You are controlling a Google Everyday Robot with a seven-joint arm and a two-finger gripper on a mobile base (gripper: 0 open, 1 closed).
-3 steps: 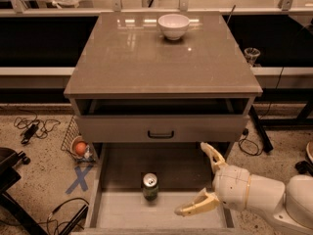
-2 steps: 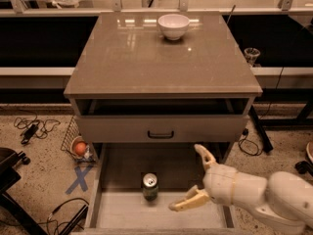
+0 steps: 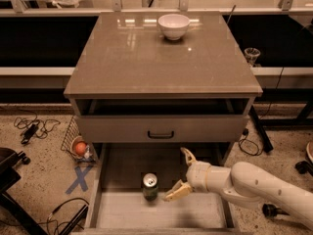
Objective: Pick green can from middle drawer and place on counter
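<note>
The green can [image 3: 150,187] stands upright near the middle of the pulled-out middle drawer [image 3: 195,213], apart from both side walls, with nothing touching it. Just to its right the hand [image 3: 175,174] hovers inside the drawer, spread wide and holding nothing. One finger points up toward the back of the drawer, and the other reaches low toward the can's right side, near it but not touching. The likeliest trouble, I judge, is that low finger: if it sweeps left before the can sits between both fingers, it may tip the light can or roll it along the smooth drawer floor. An off-centre close could squeeze the round wall out of the grip. On the lift, the arm has to clear the closed drawer front [image 3: 205,127] above the back of the drawer, and a bump there could shake the can loose. On the desk [image 3: 146,67] the white bowl [image 3: 173,26] sits by the far edge, well apart from the near side, so it poses little risk. Counted: one green can, one open drawer, one closed drawer front with one black handle [image 3: 161,135], one hand with two fingers, one bowl.
</note>
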